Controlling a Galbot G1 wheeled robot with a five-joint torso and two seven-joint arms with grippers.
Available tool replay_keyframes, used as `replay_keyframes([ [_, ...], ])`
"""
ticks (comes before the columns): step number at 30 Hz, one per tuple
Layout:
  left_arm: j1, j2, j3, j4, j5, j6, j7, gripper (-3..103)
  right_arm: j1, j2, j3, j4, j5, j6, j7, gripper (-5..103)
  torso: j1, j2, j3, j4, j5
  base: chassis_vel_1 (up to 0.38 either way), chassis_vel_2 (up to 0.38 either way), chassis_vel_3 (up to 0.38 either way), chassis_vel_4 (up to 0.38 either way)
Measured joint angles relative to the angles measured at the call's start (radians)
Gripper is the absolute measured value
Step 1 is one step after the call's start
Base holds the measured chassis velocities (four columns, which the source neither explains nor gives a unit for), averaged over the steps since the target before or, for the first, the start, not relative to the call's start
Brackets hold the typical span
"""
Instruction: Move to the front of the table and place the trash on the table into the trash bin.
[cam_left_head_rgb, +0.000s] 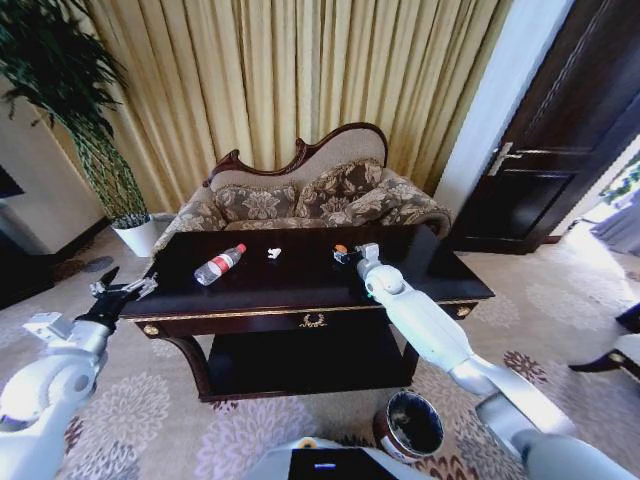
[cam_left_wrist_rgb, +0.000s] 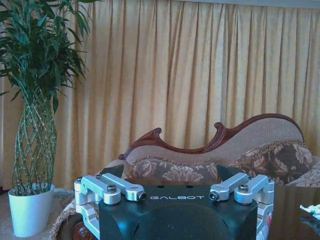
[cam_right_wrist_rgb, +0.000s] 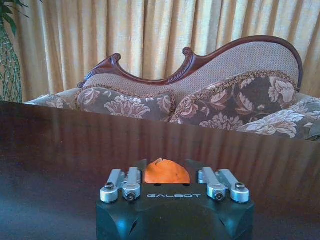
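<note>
Head view: the dark table (cam_left_head_rgb: 300, 285) holds a clear bottle (cam_left_head_rgb: 219, 265) and white scrap (cam_left_head_rgb: 274, 253); the trash bin (cam_left_head_rgb: 410, 425) stands on the floor in front. The right gripper (cam_left_head_rgb: 345, 255) reaches an orange piece (cam_left_head_rgb: 340, 249). The left gripper (cam_left_head_rgb: 125, 292) hovers open beside the table's left edge.

Right wrist view: the orange piece (cam_right_wrist_rgb: 166, 172) sits between the parted jaws, grip uncertain.

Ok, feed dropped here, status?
Right gripper over table, orange piece between its fingers. Left gripper open, off table's left corner. Bottle, white scrap on top. Nothing blocking.
</note>
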Motion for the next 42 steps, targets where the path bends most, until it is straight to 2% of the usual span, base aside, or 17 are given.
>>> replay_keyframes([
  [1, -0.002, 0.001, 0.000, 0.000, -0.002, 0.000, -0.002, 100, 0.000, 0.000, -0.001, 0.003, 0.003, -0.002, 0.001, 41, 0.000, 0.000, 0.000, 0.0000, 0.0000, 0.000, 0.000, 0.000, 0.000],
  [2, -0.002, 0.001, 0.000, 0.000, -0.002, 0.000, -0.002, 100, 0.000, 0.000, -0.001, 0.003, 0.003, -0.002, 0.001, 41, 0.000, 0.000, 0.000, 0.0000, 0.0000, 0.000, 0.000, 0.000, 0.000],
  [4, -0.002, 0.001, -0.002, 0.000, -0.003, 0.001, -0.003, 100, 0.000, 0.000, -0.005, 0.007, 0.004, -0.003, 0.003, 30, 0.000, 0.000, 0.000, 0.0001, 0.0000, 0.000, 0.000, 0.000, 0.000],
  [5, -0.002, 0.001, -0.002, 0.000, -0.003, 0.001, -0.003, 100, 0.000, 0.000, -0.005, 0.007, 0.004, -0.003, 0.003, 30, 0.000, 0.000, 0.000, 0.0001, 0.0000, 0.000, 0.000, 0.000, 0.000],
  [9, -0.005, 0.001, -0.005, 0.003, -0.004, 0.001, -0.003, 100, -0.003, 0.001, -0.011, 0.017, 0.006, -0.007, 0.007, 9, 0.000, 0.000, 0.000, 0.0000, 0.0000, 0.000, 0.000, 0.000, 0.000],
  [10, -0.005, 0.001, -0.005, 0.003, -0.004, 0.001, -0.003, 100, -0.003, 0.001, -0.011, 0.017, 0.006, -0.007, 0.007, 9, 0.000, 0.000, 0.000, 0.0000, 0.0000, 0.000, 0.000, 0.000, 0.000],
  [11, -0.006, 0.000, -0.005, 0.005, -0.005, 0.000, -0.003, 100, -0.005, 0.001, -0.011, 0.021, 0.009, -0.011, 0.013, 4, 0.000, 0.000, 0.000, 0.0001, 0.0000, 0.000, 0.000, 0.000, 0.000],
  [19, -0.013, 0.000, 0.001, 0.009, -0.005, -0.001, -0.003, 100, -0.014, 0.003, 0.009, 0.054, 0.006, 0.003, 0.051, 2, 0.000, 0.000, 0.000, 0.0001, 0.0000, 0.000, 0.000, 0.000, 0.000],
  [23, -0.018, 0.000, 0.002, 0.017, -0.005, -0.003, -0.001, 100, -0.038, -0.004, 0.064, 0.133, 0.000, 0.032, 0.130, 2, 0.000, 0.000, 0.000, 0.0004, -0.0001, 0.000, 0.000, 0.000, 0.000],
  [24, -0.018, 0.000, 0.002, 0.017, -0.005, -0.003, -0.001, 100, -0.038, -0.004, 0.064, 0.133, 0.000, 0.032, 0.130, 2, 0.000, 0.000, 0.000, 0.0004, -0.0001, 0.000, 0.000, 0.000, 0.000],
  [28, -0.026, 0.001, 0.005, 0.025, -0.006, -0.004, 0.000, 100, -0.110, -0.031, 0.162, 0.226, -0.047, 0.073, 0.190, 2, 0.000, 0.000, 0.000, -0.0001, 0.0001, 0.000, 0.000, 0.000, 0.000],
  [38, -0.041, 0.015, 0.019, 0.032, -0.034, -0.001, 0.000, 100, -0.373, -0.140, 0.353, 0.423, -0.064, 0.025, 0.186, 2, 0.000, 0.000, 0.000, -0.0003, 0.0001, 0.000, 0.000, 0.000, 0.000],
  [42, -0.043, 0.013, 0.023, 0.031, -0.034, -0.001, 0.001, 100, -0.438, -0.157, 0.407, 0.465, -0.068, 0.018, 0.189, 2, 0.000, 0.000, 0.000, 0.0000, 0.0003, 0.000, 0.000, 0.000, 0.000],
])
